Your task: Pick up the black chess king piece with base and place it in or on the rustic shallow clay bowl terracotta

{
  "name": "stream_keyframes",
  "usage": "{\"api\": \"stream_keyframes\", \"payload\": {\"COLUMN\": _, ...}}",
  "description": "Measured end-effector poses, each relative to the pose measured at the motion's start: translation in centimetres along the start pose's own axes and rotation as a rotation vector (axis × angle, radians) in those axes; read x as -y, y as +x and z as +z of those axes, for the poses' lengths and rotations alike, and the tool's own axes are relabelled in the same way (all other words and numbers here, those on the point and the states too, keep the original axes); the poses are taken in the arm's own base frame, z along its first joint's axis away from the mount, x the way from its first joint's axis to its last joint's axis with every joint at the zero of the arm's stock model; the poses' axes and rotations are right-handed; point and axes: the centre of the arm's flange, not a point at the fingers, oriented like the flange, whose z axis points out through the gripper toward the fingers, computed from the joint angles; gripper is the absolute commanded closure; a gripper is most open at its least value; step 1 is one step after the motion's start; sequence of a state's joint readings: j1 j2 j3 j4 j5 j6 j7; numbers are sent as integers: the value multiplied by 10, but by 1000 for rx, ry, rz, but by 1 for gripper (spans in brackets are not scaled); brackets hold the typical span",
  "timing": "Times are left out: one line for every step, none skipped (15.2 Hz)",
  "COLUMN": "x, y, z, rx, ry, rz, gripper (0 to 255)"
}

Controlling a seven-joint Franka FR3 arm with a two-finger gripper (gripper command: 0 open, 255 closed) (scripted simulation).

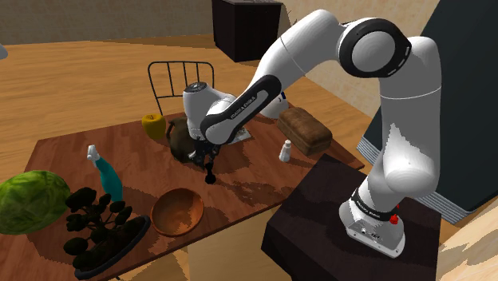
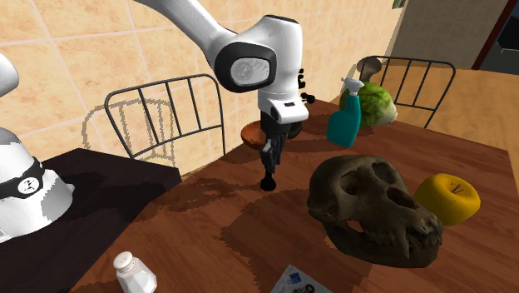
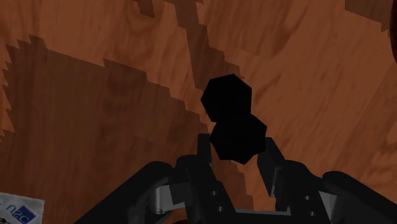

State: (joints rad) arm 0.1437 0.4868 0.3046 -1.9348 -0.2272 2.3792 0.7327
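The arm [image 1: 311, 56] bends down from its dark stand [image 1: 311, 219] over the wooden worktop [image 1: 259, 177]. Its fingers [image 3: 205, 158] point straight down and are clamped on the black king [image 3: 232, 124], one on each side of its upper part. The king hangs upright below them with its round base low over the wood; whether the base touches the worktop I cannot tell. In the shoulder view the orange-brown bowl [image 1: 171, 206] sits near the king, toward that view's lower left and apart from it, close to the worktop's near edge. In the second exterior view the bowl shows partly behind the hand. A dark brown skull [image 2: 370, 208] lies on the worktop near the king, with a yellow apple [image 2: 449, 198] just beside it. A teal spray bottle [image 1: 105, 177] with a white head stands to the shoulder view's left of the bowl. A green cabbage [image 1: 30, 199] lies farther left at the worktop's end. A black plant [image 1: 97, 223] on a dark dish stands near the front corner, just beside the bowl. At the other end, close to the stand, lie a brown loaf [image 1: 305, 130] and a small white shaker [image 1: 285, 151]. A wire chair [image 1: 182, 80] stands behind the worktop, and a corner of a printed card [image 3: 19, 213] lies flat on the wood beside the hand.
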Motion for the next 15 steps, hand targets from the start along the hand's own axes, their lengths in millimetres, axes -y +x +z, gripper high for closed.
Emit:
{"api": "stream_keyframes", "payload": {"x": 0, "y": 0, "z": -3, "rx": 1, "ry": 0, "rz": 0, "gripper": 255}}
{"api": "stream_keyframes", "payload": {"x": -1, "y": -2, "z": -8, "rx": 1, "ry": -1, "rz": 0, "gripper": 255}}
{"api": "stream_keyframes", "payload": {"x": -1, "y": -1, "z": -13, "rx": 1, "ry": 0, "rz": 0, "gripper": 255}}
{"api": "stream_keyframes", "payload": {"x": -1, "y": -1, "z": -19, "rx": 1, "ry": 0, "rz": 0, "gripper": 255}}
{"api": "stream_keyframes", "payload": {"x": -1, "y": 0, "z": -23, "rx": 1, "ry": 0, "rz": 0, "gripper": 255}}
{"api": "stream_keyframes", "payload": {"x": -1, "y": 1, "z": -29, "rx": 1, "ry": 0, "rz": 0, "gripper": 255}}
{"api": "stream_keyframes", "payload": {"x": 0, "y": 1, "z": -34, "rx": 1, "ry": 0, "rz": 1, "gripper": 255}}
{"api": "stream_keyframes", "payload": {"x": 0, "y": -1, "z": -39, "rx": 1, "ry": -1, "rz": 0, "gripper": 255}}
{"api": "stream_keyframes", "payload": {"x": 0, "y": 0, "z": -45, "rx": 1, "ry": 0, "rz": 0, "gripper": 255}}
{"api": "stream_keyframes", "payload": {"x": -2, "y": 0, "z": -50, "rx": 1, "ry": 0, "rz": 0, "gripper": 255}}
{"api": "stream_keyframes", "payload": {"x": -2, "y": 0, "z": -55, "rx": 1, "ry": 0, "rz": 0, "gripper": 255}}
{"api": "stream_keyframes", "payload": {"x": -2, "y": 0, "z": -61, "rx": 1, "ry": -1, "rz": 0, "gripper": 255}}
{"api": "stream_keyframes", "payload": {"x": -2, "y": -1, "z": -66, "rx": 1, "ry": -1, "rz": 0, "gripper": 255}}
{"api": "stream_keyframes", "payload": {"x": -2, "y": 0, "z": -71, "rx": 1, "ry": -1, "rz": 0, "gripper": 255}}
{"api": "stream_keyframes", "payload": {"x": -2, "y": 0, "z": -77, "rx": 1, "ry": 0, "rz": 0, "gripper": 255}}
